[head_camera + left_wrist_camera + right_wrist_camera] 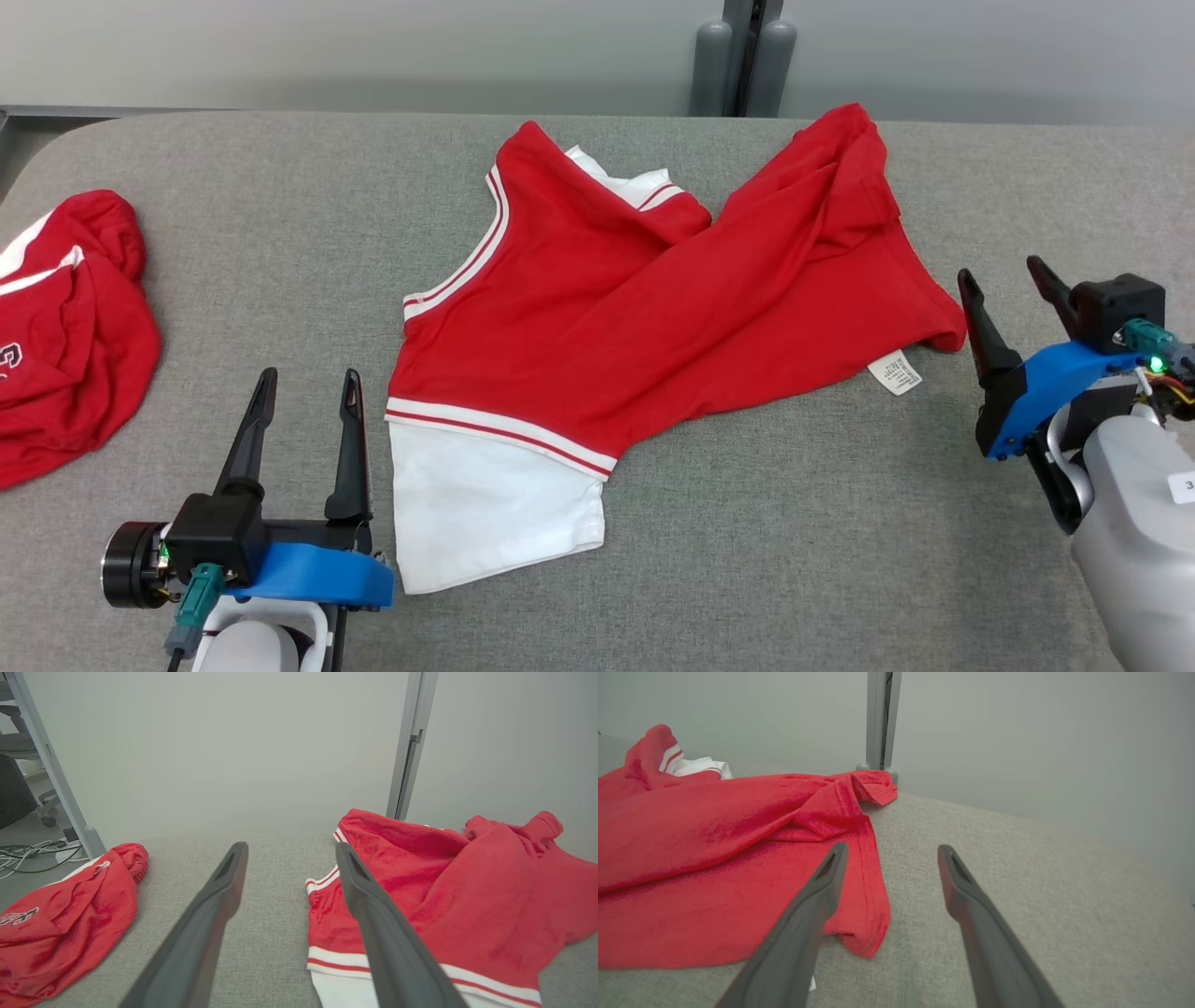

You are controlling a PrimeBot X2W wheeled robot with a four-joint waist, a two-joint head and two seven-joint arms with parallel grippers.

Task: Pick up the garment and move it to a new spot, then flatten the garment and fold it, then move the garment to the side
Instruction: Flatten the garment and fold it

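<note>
The red garment (653,308) is seen lying crumpled across the middle of the grey fabric-covered table (794,560). Its body is bunched in diagonal folds running towards the far right, where one corner is drawn up near the table's far edge. A white section (485,513), bordered by red and white stripes, is spread flat at the near left end, and a white care label (894,371) is turned out at the near right hem.

The left gripper (310,375) is held low at the near left, with its wrist coming up from the bottom edge and its two dark fingers pointed straight away from the robot. The fingers are spread wide with only bare table between them. The inner one is set just beside the edge of the white section; whether it touches cannot be told.

The right gripper (1000,269) is carried at the right edge, the pale forearm rising from the lower right corner and the fingers angled away and slightly inwards. These fingers are likewise parted wide and empty, and are placed just beside the garment's near right corner, clear of it.

A second red garment (75,345) is heaped at the table's left edge, apart from the left gripper
</note>
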